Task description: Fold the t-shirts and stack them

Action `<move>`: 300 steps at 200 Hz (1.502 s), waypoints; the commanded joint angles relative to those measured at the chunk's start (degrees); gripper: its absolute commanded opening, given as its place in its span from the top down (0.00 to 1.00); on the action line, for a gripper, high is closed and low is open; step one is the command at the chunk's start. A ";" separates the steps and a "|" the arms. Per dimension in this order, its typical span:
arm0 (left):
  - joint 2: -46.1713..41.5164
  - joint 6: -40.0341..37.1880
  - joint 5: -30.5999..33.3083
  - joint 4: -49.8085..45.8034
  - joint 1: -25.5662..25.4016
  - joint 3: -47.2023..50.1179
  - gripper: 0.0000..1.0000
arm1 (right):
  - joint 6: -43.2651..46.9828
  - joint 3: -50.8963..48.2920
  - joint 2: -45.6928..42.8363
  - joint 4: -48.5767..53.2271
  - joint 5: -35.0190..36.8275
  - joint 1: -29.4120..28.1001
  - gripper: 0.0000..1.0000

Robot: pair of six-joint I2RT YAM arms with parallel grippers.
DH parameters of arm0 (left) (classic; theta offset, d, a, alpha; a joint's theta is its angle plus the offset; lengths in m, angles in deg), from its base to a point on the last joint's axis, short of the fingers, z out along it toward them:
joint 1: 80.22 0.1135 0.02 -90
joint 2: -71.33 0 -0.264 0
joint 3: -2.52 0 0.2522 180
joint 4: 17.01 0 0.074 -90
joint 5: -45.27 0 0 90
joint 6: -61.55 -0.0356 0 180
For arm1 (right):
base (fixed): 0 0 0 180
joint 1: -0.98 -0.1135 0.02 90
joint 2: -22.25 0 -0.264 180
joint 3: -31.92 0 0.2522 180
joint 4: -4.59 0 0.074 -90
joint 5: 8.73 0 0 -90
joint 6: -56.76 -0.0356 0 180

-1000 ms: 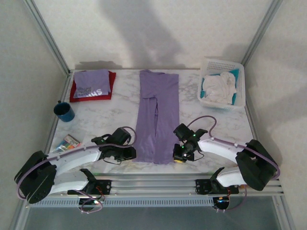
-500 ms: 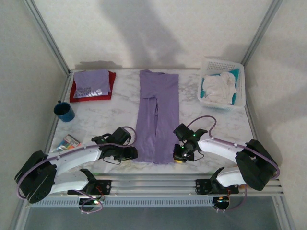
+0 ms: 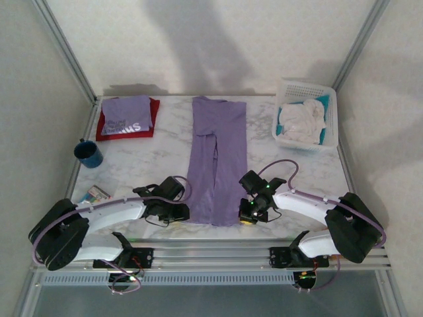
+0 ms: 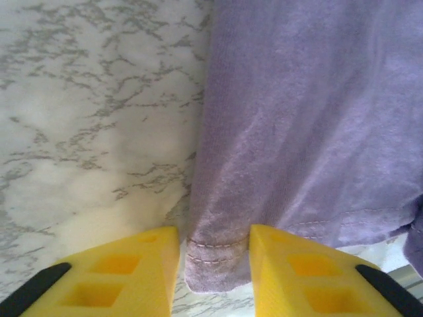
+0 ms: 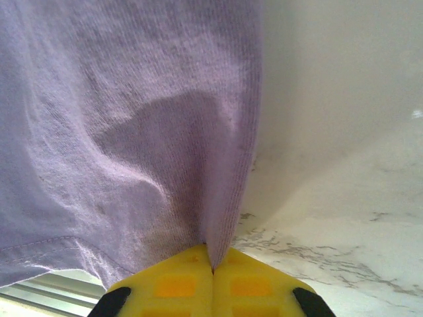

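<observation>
White-veined marble worktop inside a pale-walled enclosure, with a plain lavender t-shirt lying down its middle, narrowed into a long strip whose hem faces the arm bases. At the far left corner a lettered lavender t-shirt rests folded on a red t-shirt. A white basket of pale cloth stands at the far right and a blue mug near the left edge. The right hand is clamped on the strip's near right edge, a ridge of cloth pinched between its closed yellow pads. The left hand stands with its fingers apart, the near left hem corner lying between them but not visibly gripped. Likely hazards: if the left hand closes too shallow, it may catch only the top layer or the stitched edge, and the corner may slip out on lifting. An uneven lift, one corner held and one not, would skew the strip and undo the lengthwise folds. A low carry toward the collar could drag and bunch the cloth. The thin pinch on the right could pull free under the shirt's weight.
</observation>
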 commanded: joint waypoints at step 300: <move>15.27 -13.98 6.27 -5.04 13.00 -33.38 1.00 | 16.40 27.42 7.93 6.51 8.21 15.99 1.00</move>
